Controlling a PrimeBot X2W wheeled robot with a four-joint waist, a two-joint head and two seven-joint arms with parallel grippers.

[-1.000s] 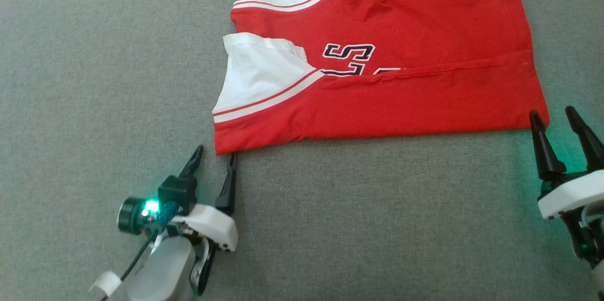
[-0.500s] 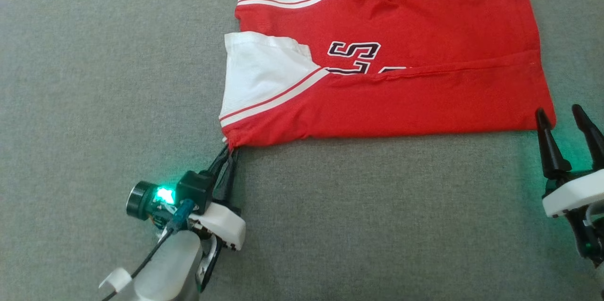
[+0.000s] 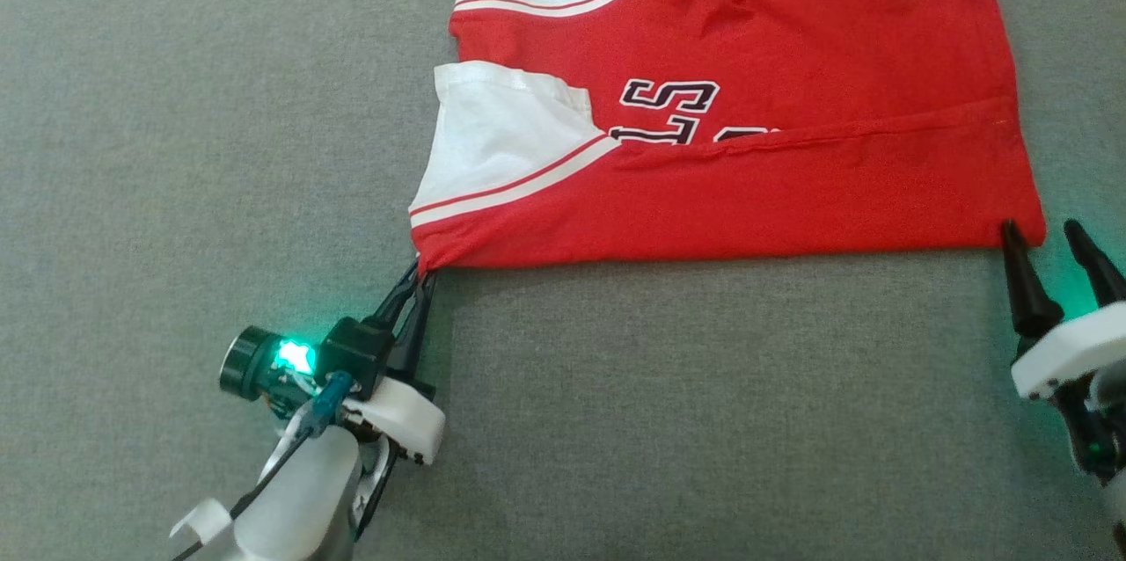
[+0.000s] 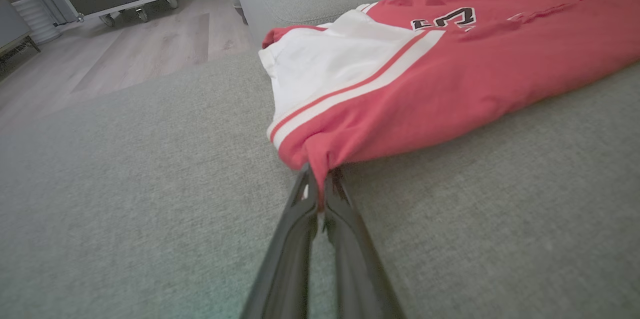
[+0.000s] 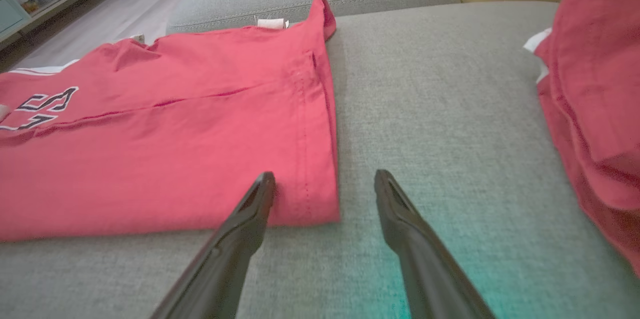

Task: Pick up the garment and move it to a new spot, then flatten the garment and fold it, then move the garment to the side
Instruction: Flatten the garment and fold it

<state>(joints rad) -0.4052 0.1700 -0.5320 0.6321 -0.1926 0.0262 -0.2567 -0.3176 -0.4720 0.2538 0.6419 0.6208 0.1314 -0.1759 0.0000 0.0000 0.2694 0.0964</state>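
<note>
The garment (image 3: 792,192), already laid flat and half folded on the grey cushion (image 3: 176,148), is pinched at its near left corner by the left hand (image 3: 420,269), the right hand (image 3: 1041,231) is held spread by its near right corner, and more folding and the move aside are left to be done.

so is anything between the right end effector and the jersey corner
Nothing visible: the open right end effector is at the near hem corner of the red jersey, with just bare grey cushion beside it.
</note>
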